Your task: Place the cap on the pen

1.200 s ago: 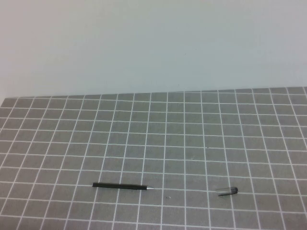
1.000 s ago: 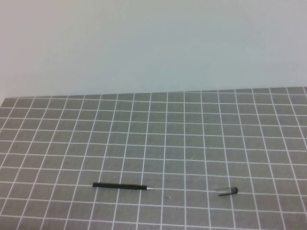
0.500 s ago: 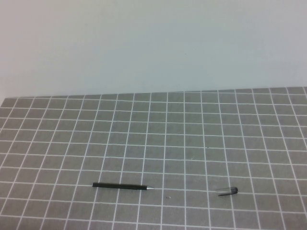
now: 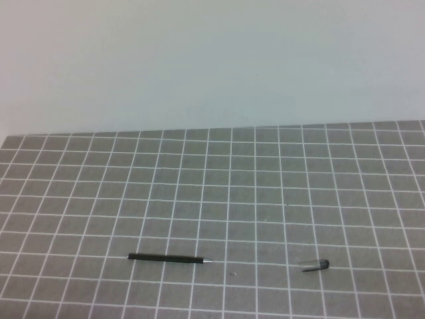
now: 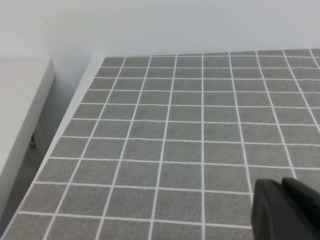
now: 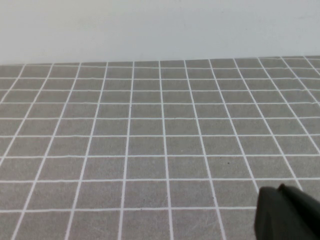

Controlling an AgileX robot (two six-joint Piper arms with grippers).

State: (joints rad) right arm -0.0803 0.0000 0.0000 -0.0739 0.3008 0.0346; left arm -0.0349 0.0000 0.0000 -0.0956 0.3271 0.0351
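The biggest thing I have on screen is the tabletop, a grey surface ruled with a white grid, running back to a plain pale wall. From the left wrist view I can also see a white ledge standing off beyond the tabletop's left edge, with a gap between the two.

Next in size are my two grippers, neither of which shows in the high view. The left gripper appears only as a dark tip in its own wrist view, poised above bare grid near the tabletop's left edge; its fingers are pressed together, with nothing between them. The right gripper is likewise just a dark tip in its wrist view, over bare grid, fingers closed together and holding nothing.

The pen lies flat near the tabletop's near edge, left of centre — a very thin black stick, lying almost parallel to that edge, its small silver tip pointing toward the right side. It is uncapped.

Smallest is the cap, a short grey translucent piece with a dark end, also flat near the near edge but right of centre — well apart from the pen, roughly in line with it, the dark end turned away from the pen's tip. Neither gripper touches either thing.
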